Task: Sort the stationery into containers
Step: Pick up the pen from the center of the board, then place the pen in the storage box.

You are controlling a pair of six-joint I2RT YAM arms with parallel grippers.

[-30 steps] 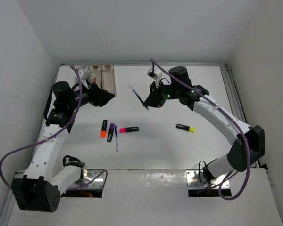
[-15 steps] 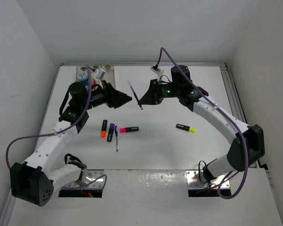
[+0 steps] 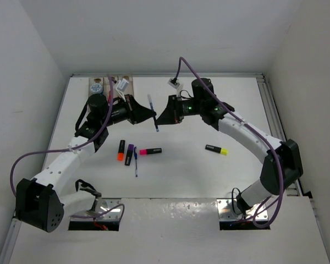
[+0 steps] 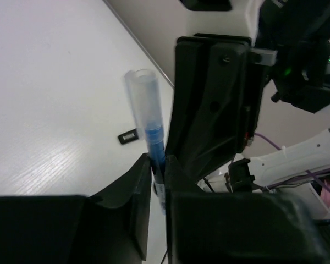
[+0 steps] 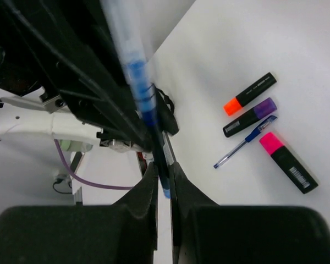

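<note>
Mid-air at far centre, the left gripper (image 3: 149,115) and right gripper (image 3: 160,117) both pinch the blue pen (image 3: 152,111), seemingly a handover toward the far-left tray (image 3: 111,82).

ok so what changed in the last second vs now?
The left claw swung right and closed on the blue pen. The right claw carried that pen slightly left to meet it and still grips it, so both hold it aloft. Unmoved: orange highlighter, purple highlighter, pink highlighter, yellow highlighter, second pen.
</note>
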